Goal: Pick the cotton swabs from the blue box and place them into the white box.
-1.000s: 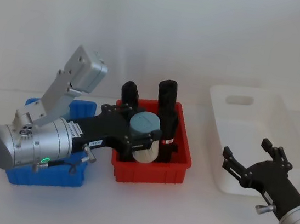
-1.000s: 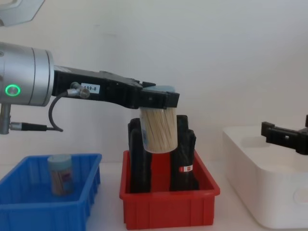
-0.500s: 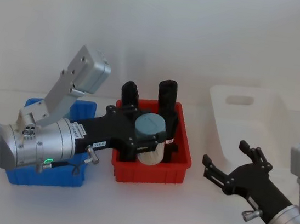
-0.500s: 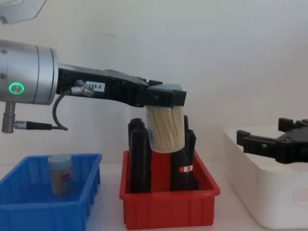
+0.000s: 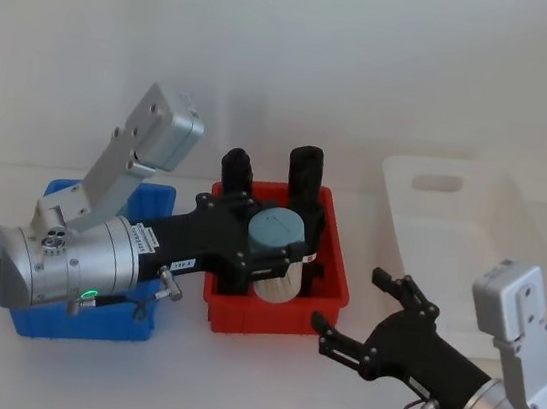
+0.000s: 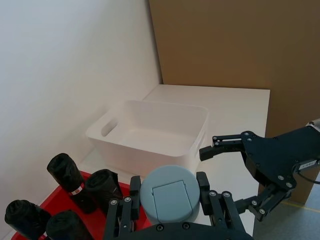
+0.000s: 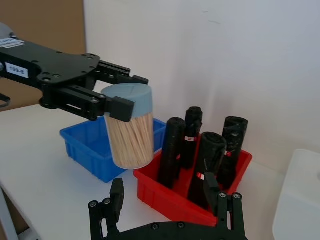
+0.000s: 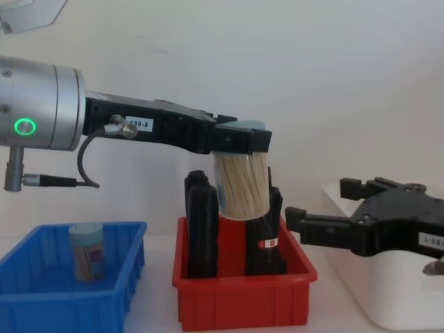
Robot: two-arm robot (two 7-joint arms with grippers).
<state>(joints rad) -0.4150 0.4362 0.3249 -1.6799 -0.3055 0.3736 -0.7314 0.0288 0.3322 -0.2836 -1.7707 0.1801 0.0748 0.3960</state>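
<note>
Cotton-swab tub [image 8: 241, 187], clear round plastic, pale blue lid: aloft over shallow red plastic bin [image 8: 243, 303] | left claw [image 8: 239, 142]: pinching the tub at its lid | right claw [image 5: 348, 310]: spread, right of red bin | second tub [image 8: 87, 251]: in blue plastic box [image 8: 41, 305], left of red bin

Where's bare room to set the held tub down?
White box interior is bare throughout. Blue box has room beside its one tub. Table strip between red bin and white box is bare, but the open right gripper hovers there. Red bin is packed with black rolls; the left gripper holds the swab tub above it.
</note>
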